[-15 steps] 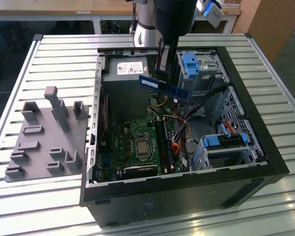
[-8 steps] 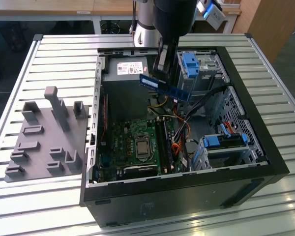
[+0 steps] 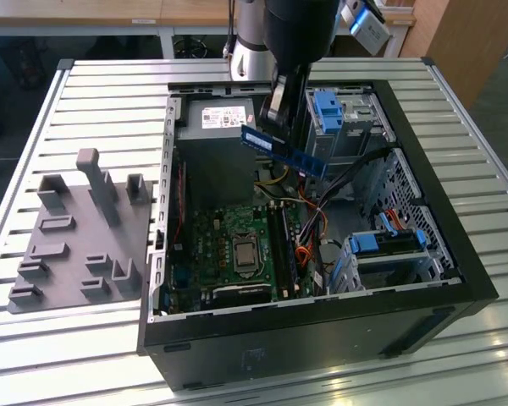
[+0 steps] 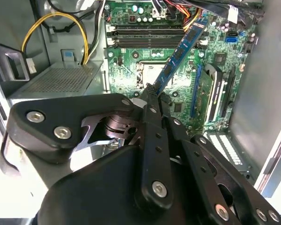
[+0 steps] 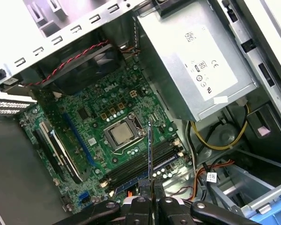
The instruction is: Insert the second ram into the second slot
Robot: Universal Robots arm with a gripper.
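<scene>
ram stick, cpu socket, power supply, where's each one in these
ram stick (image 3: 258,139): exterior view, on the blue board's free half, near its white label.
cpu socket (image 5: 123,133): first wrist view, centre of the silver square.
power supply (image 5: 192,61): first wrist view, flat grey side beside its label.

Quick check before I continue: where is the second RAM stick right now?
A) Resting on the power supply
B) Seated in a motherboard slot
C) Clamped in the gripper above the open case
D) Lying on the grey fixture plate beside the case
C. In the exterior view the second ram hangs above the open case, and in the second wrist view the gripper is shut on its end, over the motherboard.
</scene>
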